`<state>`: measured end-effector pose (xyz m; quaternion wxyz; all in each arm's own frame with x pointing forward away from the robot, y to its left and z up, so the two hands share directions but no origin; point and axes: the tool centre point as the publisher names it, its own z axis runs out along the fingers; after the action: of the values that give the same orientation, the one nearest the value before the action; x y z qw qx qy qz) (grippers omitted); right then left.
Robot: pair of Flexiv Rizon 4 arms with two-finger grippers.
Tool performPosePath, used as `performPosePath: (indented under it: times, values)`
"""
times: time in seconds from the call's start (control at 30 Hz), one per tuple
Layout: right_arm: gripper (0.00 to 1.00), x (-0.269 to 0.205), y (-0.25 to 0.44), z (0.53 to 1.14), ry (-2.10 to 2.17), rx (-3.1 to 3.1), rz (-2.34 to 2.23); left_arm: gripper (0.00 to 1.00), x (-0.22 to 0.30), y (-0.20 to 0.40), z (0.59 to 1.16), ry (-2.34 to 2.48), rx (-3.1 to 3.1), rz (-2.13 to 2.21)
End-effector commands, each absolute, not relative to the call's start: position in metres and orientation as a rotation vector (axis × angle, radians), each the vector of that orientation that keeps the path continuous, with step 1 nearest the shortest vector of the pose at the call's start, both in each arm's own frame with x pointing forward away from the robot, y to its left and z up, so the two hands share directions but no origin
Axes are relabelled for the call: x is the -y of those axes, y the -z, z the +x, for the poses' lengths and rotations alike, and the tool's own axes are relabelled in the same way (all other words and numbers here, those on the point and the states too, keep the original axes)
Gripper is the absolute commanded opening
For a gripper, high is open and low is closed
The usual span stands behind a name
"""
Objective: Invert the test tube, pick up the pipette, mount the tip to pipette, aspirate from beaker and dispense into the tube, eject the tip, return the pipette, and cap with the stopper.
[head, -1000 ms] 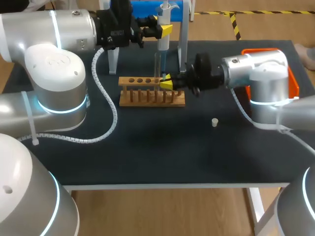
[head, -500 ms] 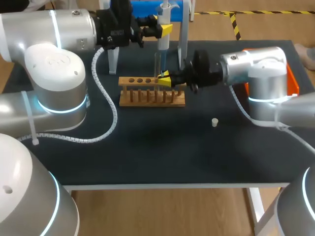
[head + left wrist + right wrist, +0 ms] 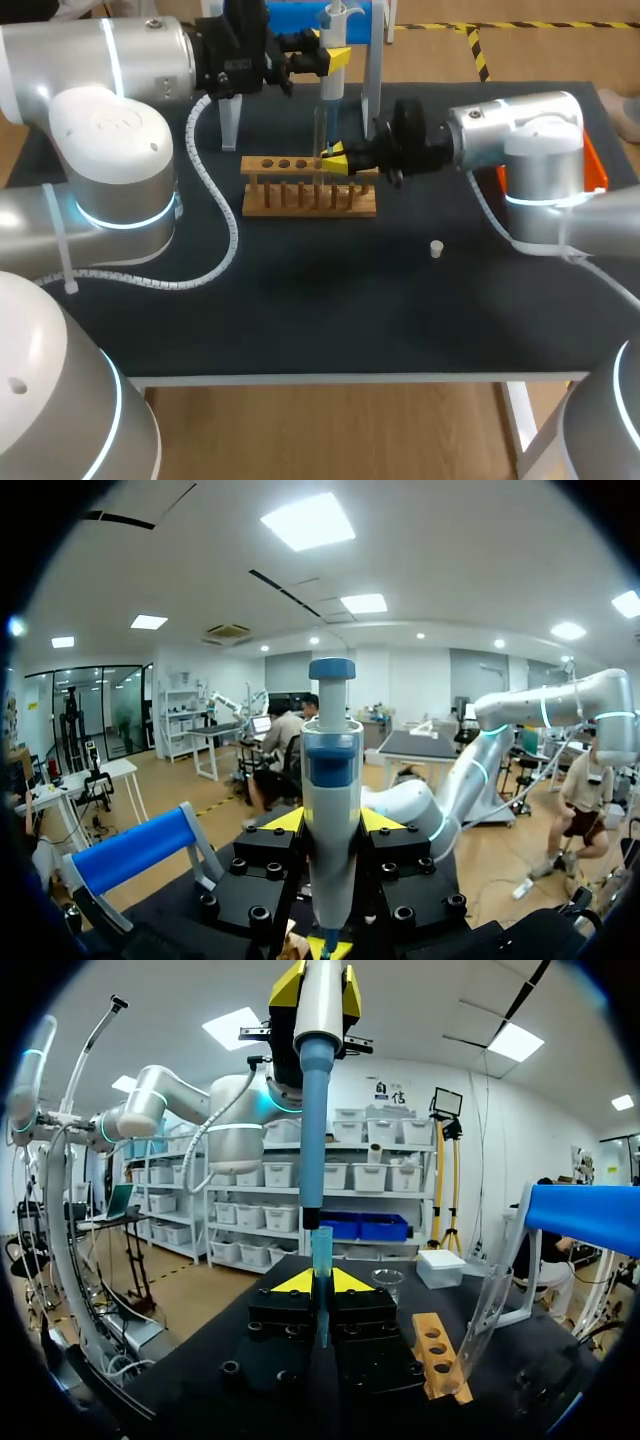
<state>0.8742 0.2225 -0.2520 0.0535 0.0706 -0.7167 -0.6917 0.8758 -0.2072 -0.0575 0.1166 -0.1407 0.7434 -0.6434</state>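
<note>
1. above the wooden rack [image 3: 310, 198], the left gripper [image 3: 336, 57] is clamped on the pipette [image 3: 331, 780] and holds it upright. the right gripper [image 3: 320, 1282] pinches the pipette tip [image 3: 320, 1252] right under the pipette's nose. nose and tip look to be touching, but i cannot tell whether the tip is seated.
2. the nose seems slightly off the tip's axis in the right wrist view. pressing down like that could cock the tip, or push it through the fingers so that it drops onto the rack.
3. a loosely mounted tip could leak or fall off later, over the beaker [image 3: 386, 1282].
4. the right gripper sits just beside the test tube [image 3: 320, 128], so a sideways pull-away could knock the tube or drag the rack.
5. the test tube stands mouth up just right of the rack's middle and looks empty. three holes beside it are bare.
6. the beaker lies beyond the right gripper, too small to tell what it holds.
7. the stopper [image 3: 436, 248] lies on the table, well apart from the rack, and the tube is uncapped.
</note>
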Motion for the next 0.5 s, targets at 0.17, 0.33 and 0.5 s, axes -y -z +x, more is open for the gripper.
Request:
performPosePath:
  times: [0.17, 0.33, 0.5]
  values:
    - [0.0, -0.2217, 0.2581, 0.8727, 2.075, 2.2, 0.209, 0.0, 0.2073, 0.0599, 0.8759, 1.886, -2.175, -0.412]
    - [0.0, -0.2215, 0.2588, 0.8733, 2.068, 2.208, 0.209, 0.0, 0.2073, 0.0599, 0.8759, 1.886, -2.175, -0.412]
    - [0.0, -0.2226, 0.2603, 0.8744, 2.062, 2.213, 0.209, 0.0, 0.2073, 0.0599, 0.8759, 1.886, -2.175, -0.412]
